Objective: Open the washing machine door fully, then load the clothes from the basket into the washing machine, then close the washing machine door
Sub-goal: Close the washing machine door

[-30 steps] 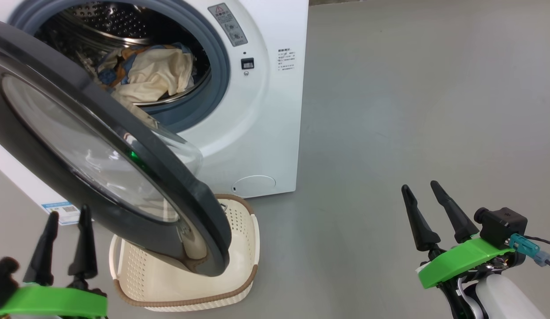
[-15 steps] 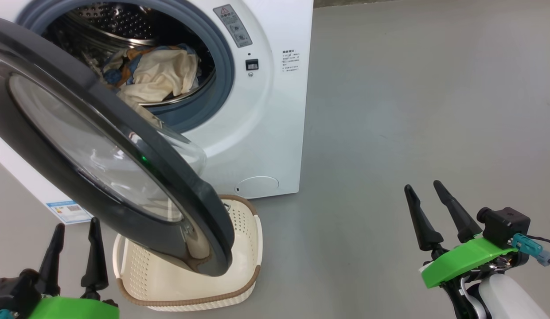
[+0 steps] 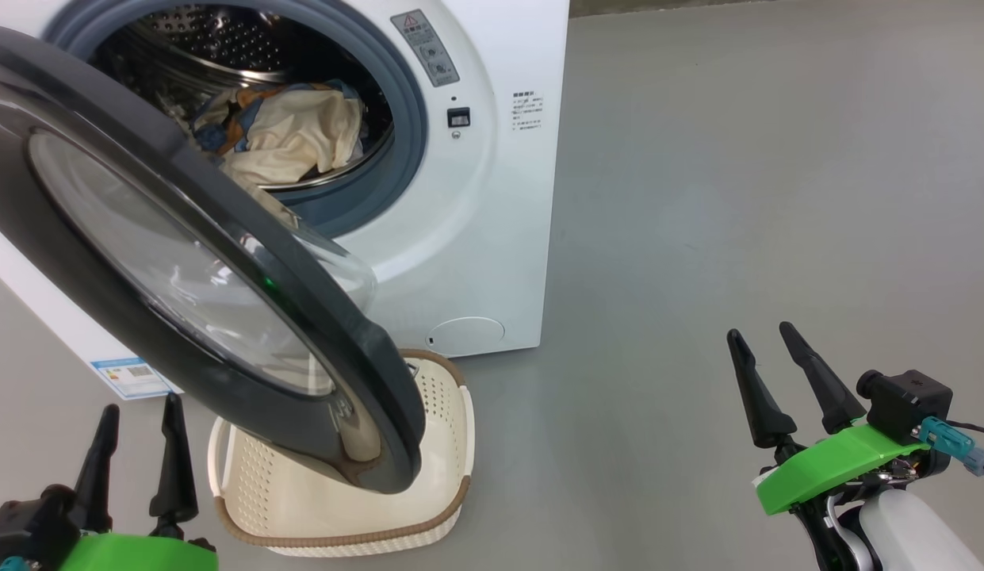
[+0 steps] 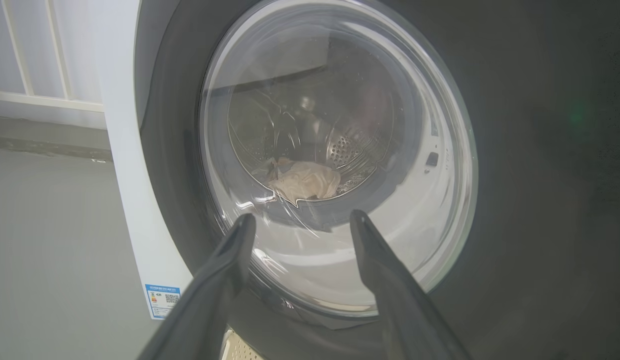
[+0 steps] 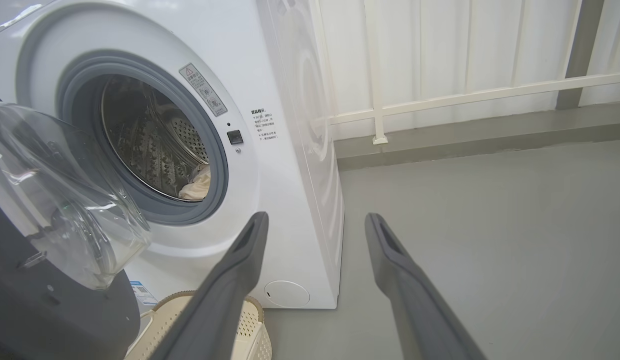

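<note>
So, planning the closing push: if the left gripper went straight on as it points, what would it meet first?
Probably the washing machine door: the left gripper aims at the lower part of its clear glass, though depth is unclear.

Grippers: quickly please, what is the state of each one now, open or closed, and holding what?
Left gripper: open, holding nothing.
Right gripper: open, holding nothing.
</note>
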You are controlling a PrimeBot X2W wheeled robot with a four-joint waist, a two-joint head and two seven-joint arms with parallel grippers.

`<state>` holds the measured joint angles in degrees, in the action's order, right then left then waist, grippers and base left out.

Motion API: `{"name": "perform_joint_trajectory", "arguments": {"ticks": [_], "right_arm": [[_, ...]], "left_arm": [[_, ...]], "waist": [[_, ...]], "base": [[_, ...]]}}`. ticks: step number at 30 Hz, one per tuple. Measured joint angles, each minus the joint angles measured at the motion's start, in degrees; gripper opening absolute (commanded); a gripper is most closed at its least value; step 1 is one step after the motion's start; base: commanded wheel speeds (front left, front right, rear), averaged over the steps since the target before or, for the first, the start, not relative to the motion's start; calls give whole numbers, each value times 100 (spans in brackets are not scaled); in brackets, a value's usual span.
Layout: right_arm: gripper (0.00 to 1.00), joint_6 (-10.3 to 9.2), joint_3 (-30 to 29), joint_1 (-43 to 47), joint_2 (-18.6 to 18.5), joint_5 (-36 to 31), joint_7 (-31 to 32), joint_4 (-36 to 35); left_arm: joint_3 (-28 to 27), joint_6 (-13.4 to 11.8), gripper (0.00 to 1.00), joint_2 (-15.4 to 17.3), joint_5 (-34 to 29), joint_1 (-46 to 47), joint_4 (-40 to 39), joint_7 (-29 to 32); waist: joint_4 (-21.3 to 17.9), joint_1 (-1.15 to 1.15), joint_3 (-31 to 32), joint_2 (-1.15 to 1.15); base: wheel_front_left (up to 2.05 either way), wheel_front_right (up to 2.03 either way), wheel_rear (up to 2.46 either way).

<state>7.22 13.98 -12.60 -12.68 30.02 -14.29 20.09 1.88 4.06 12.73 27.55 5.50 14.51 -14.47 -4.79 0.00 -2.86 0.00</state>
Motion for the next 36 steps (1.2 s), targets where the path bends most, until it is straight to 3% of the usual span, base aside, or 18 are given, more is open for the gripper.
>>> {"name": "perform_joint_trajectory", "arguments": {"ticks": [22, 23, 24, 25, 26, 36], "right_arm": [[100, 0, 3, 0, -5, -244, 0, -3], [97, 0, 1, 0, -5, -250, 0, -12], [50, 0, 1, 0, -7, -285, 0, -32], [29, 0, 10, 0, -15, -336, 0, -62], [0, 0, 10, -2, -18, -377, 0, -103], [0, 0, 60, -155, 12, -463, -1, -794]], "left_arm": [[-55, 69, 100, -119, 1, -1, 70, -10], [-56, 77, 100, -120, 0, -1, 76, -10], [-57, 77, 100, -123, 0, 0, 81, -10], [-58, 77, 100, -126, 0, 0, 88, -10], [-62, 78, 100, -132, 0, 0, 98, -10], [-59, 146, 100, -234, 1, 5, 289, -14]], "waist": [[49, 0, -2, 0], [54, 0, -3, 0], [62, 0, -5, 0], [74, 0, -9, 0], [85, 0, -13, 0], [375, 0, -22, 0]], "base": [[0, 0, 0], [0, 0, 0], [0, 0, 0], [0, 0, 0], [0, 0, 0], [0, 0, 0]]}}
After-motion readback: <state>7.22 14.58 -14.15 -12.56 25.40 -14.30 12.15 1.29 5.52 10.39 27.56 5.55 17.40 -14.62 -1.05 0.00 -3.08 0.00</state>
